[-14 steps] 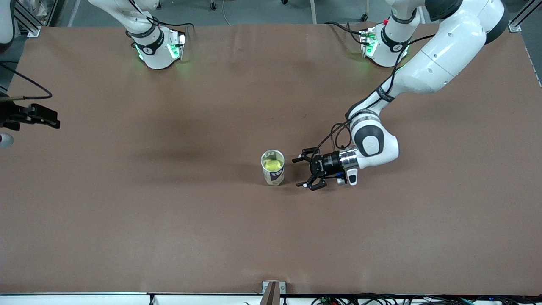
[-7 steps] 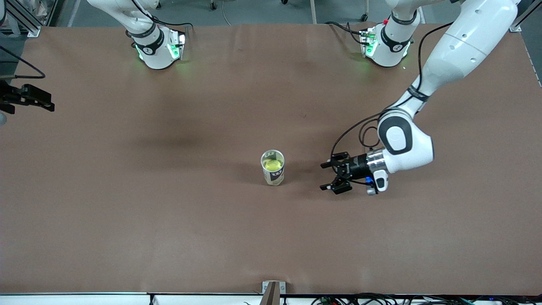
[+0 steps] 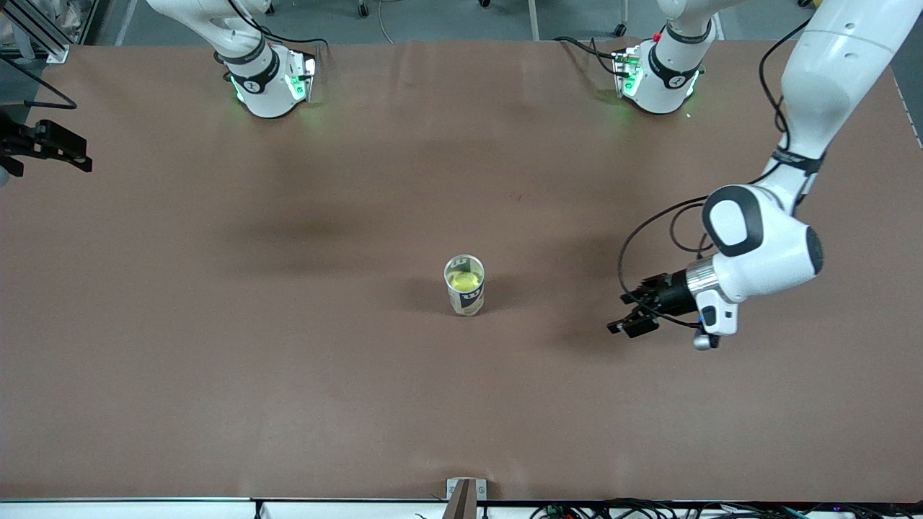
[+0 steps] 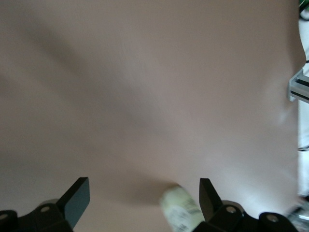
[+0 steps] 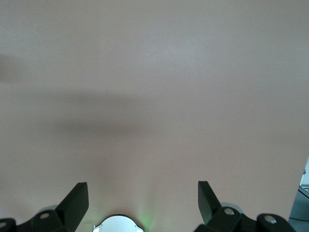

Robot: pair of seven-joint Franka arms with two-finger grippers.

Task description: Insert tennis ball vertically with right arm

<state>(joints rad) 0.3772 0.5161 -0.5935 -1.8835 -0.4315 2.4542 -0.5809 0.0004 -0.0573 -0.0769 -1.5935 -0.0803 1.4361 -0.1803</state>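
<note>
A clear can (image 3: 464,287) with a dark label stands upright near the middle of the brown table. A yellow-green tennis ball (image 3: 464,276) sits inside it, seen through the open top. My left gripper (image 3: 620,313) is open and empty, low over the table, well apart from the can toward the left arm's end. The left wrist view shows the can (image 4: 181,211) blurred, beside one of the fingers (image 4: 208,195). My right gripper (image 3: 45,145) is at the right arm's end of the table, at the edge of the front view. It (image 5: 141,200) is open and empty over bare table.
The two arm bases (image 3: 268,81) (image 3: 657,78) stand at the table's edge farthest from the front camera. The right arm's base (image 5: 117,224) also shows between the right fingers. A small metal bracket (image 3: 465,496) sits at the table's near edge.
The left arm has drawn back from the can toward its own end of the table, gripper still open. The right gripper has shifted slightly at the view's edge. The can has not moved.
</note>
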